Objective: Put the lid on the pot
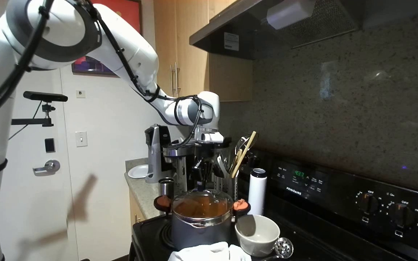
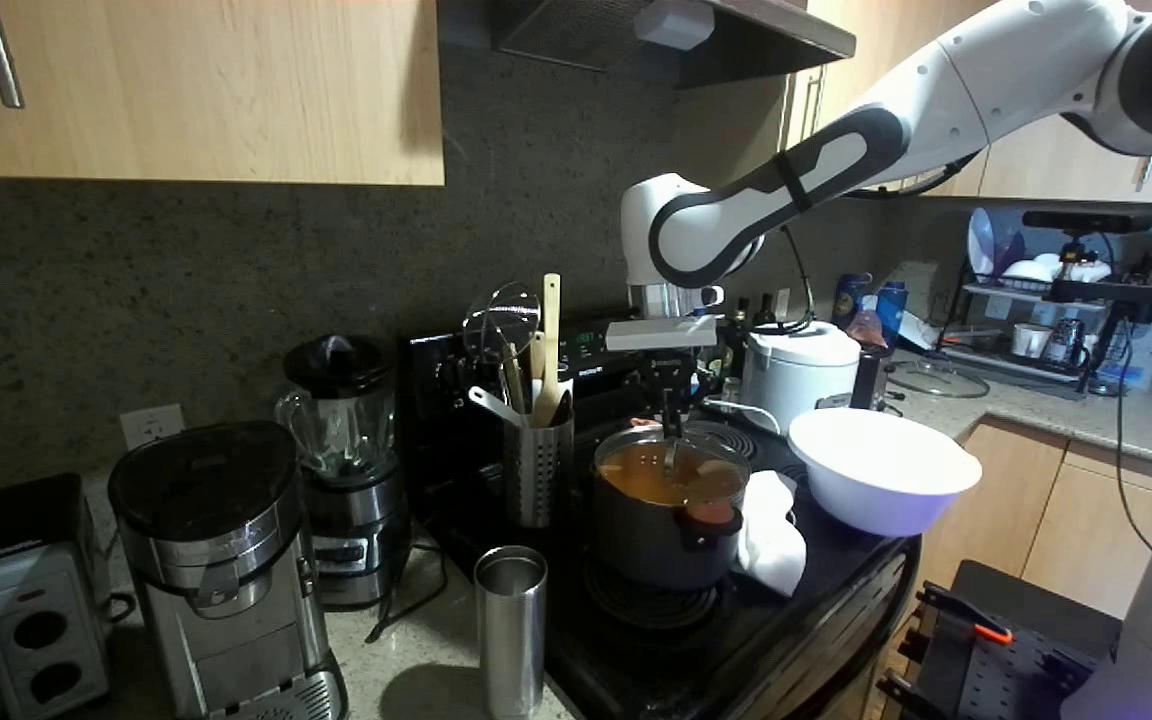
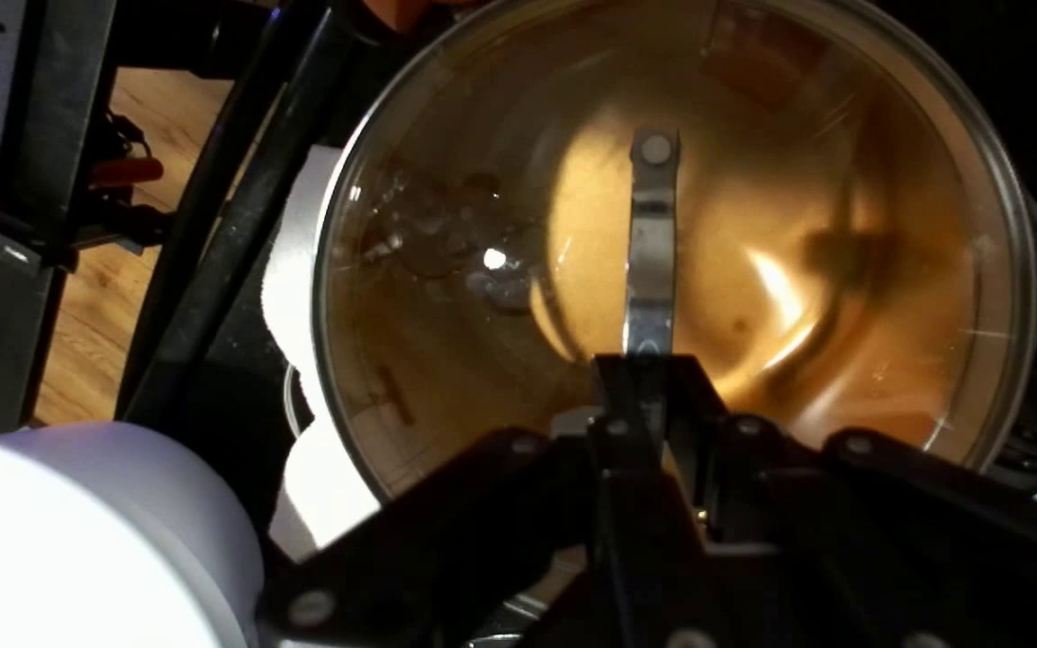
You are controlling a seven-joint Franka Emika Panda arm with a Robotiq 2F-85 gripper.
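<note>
Beside pot (image 2: pixel 648 545): white cloth (image 2: pixel 771 540), small bowl (image 1: pixel 257 241); near, utensil holder (image 2: pixel 536 478).

both exterior views share the pot (image 2: pixel 658 545) from roughly opposite sides; the wrist view looks down close over the lid (image 3: pixel 658 252).

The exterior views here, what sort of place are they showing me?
A kitchen, probably a home one, though whose is a guess. What shows it: a stove with control knobs, a range hood above it, and a blender on the counter.
</note>
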